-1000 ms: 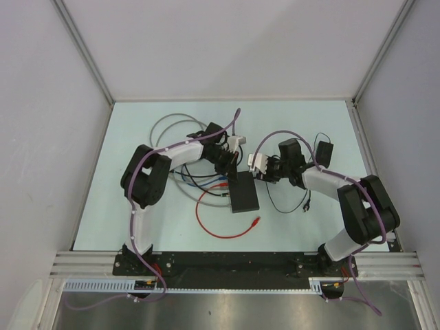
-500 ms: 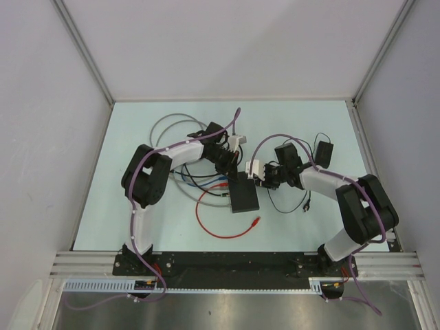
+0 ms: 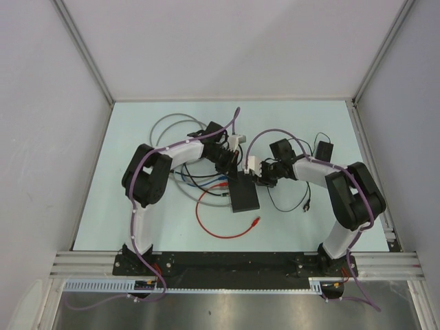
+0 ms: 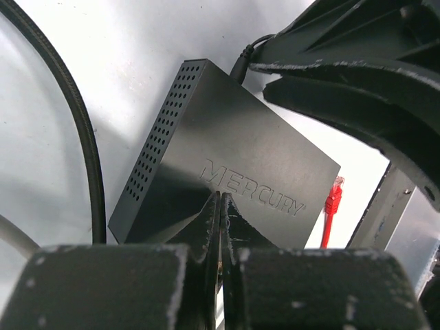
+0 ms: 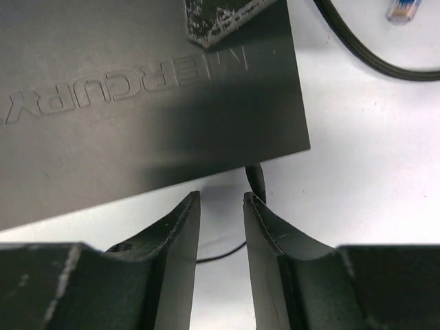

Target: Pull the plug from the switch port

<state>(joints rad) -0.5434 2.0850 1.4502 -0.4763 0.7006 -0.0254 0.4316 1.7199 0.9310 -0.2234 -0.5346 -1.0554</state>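
R end effector (image 5: pixel 220 206): fingers spread a little, narrow gap, nothing pinched yet. The plug (image 5: pixel 255 180), a short black stub, sits right at the tip of one finger, off-centre in the gap. It sticks out of the switch (image 5: pixel 137 103) edge toward the R end effector, so its axis runs approx along the fingers. The pull prob. needs to go straight back, away from the box. L end effector (image 4: pixel 220 206): fingers pressed together, tips down on the switch top, likely pinning it. Switch lies flat on the table (image 5: pixel 364 179) btwn both arms, long axis roughly near-far in the top view, plug at its far R corner. R arm is nearer the plug.
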